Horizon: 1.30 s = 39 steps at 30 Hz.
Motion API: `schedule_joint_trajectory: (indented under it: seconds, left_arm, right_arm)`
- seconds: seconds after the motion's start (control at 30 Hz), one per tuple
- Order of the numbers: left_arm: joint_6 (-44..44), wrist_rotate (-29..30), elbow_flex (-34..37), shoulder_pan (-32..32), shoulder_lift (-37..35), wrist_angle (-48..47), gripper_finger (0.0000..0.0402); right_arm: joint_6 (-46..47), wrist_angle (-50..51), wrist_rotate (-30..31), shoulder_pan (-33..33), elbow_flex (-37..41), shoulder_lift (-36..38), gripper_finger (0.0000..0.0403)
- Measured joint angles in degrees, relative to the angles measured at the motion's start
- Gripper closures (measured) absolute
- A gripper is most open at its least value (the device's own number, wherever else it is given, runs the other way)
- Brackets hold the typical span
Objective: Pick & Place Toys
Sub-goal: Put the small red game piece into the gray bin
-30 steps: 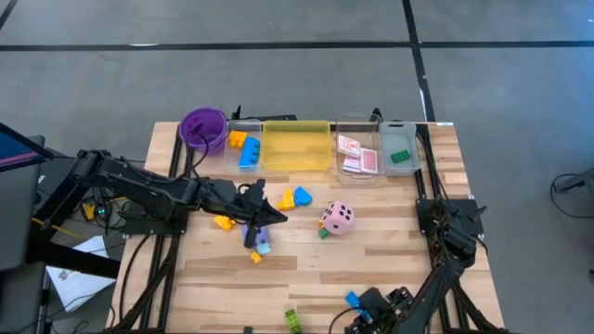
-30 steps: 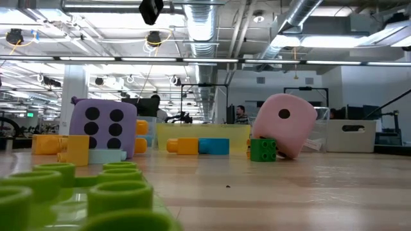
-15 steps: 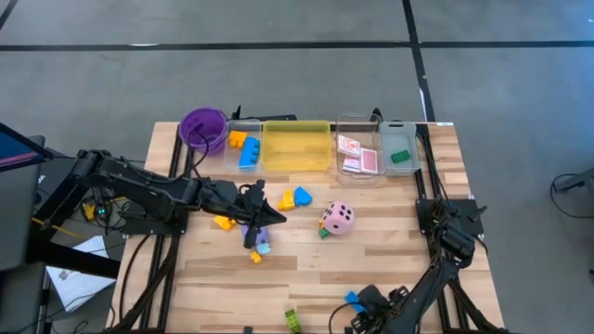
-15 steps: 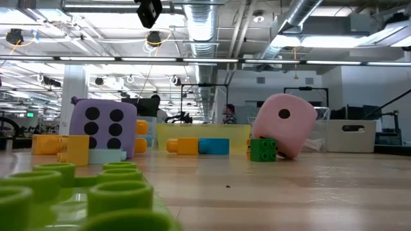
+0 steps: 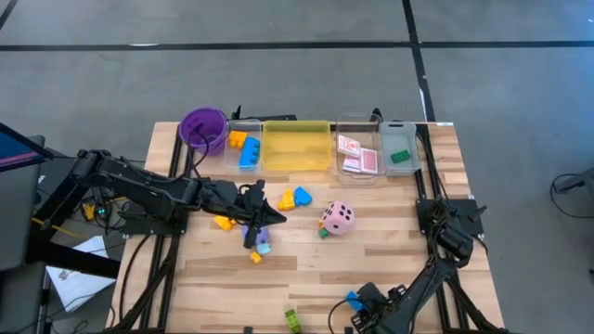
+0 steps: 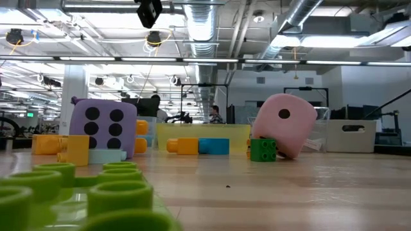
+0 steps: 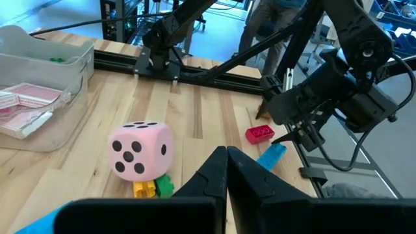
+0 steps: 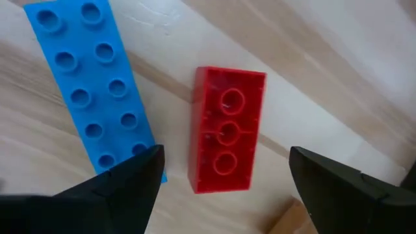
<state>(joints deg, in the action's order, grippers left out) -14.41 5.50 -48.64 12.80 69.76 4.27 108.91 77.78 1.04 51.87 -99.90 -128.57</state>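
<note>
A red block (image 8: pixel 224 140) lies flat on the table near its front edge, beside a long blue block (image 8: pixel 91 91). My right gripper (image 8: pixel 224 156) points down over the red block, open, one finger on each side and apart from it; in the high view it (image 5: pixel 364 320) hides the red block. My left gripper (image 5: pixel 280 217) hangs shut and empty above mid-table, near yellow and blue blocks (image 5: pixel 294 197). The pink die (image 5: pixel 338 219) leans on a green block (image 6: pixel 263 149). A purple die (image 6: pixel 103 126) stands by a yellow block (image 6: pixel 77 149).
Along the far edge stand a purple cup (image 5: pixel 202 128), a clear tray with blocks (image 5: pixel 243 148), a yellow tray (image 5: pixel 297 147), a clear tray with pink cards (image 5: pixel 357 156) and one with a green block (image 5: pixel 399 156). A green block (image 5: pixel 291 319) lies at the near edge.
My right gripper has come down toward the red block near the table's near edge and shifted a little toward the left edge. The blocks and dice have stayed where they were.
</note>
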Motion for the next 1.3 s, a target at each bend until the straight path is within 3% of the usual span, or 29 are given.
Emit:
schedule_joint_trajectory:
  seconds: [0.33, 1.07, 1.3]
  left_arm:
    - [0.0, 0.0, 0.0, 0.0, 0.02, 0.0, 0.0402]
    - [0.0, -0.01, 0.0, 0.0, 0.02, -0.01, 0.0402]
    - [0.0, 0.0, 0.0, 0.0, 0.04, -0.02, 0.0402]
  right_arm:
    - [-1.53, -3.65, -0.61, -0.67, 0.7, 0.2, 0.0106]
    - [-4.42, -6.68, -1.38, -1.94, 0.71, 0.04, 0.0276]
    - [-4.53, -3.3, -0.87, -3.21, 0.71, -0.07, 0.0278]
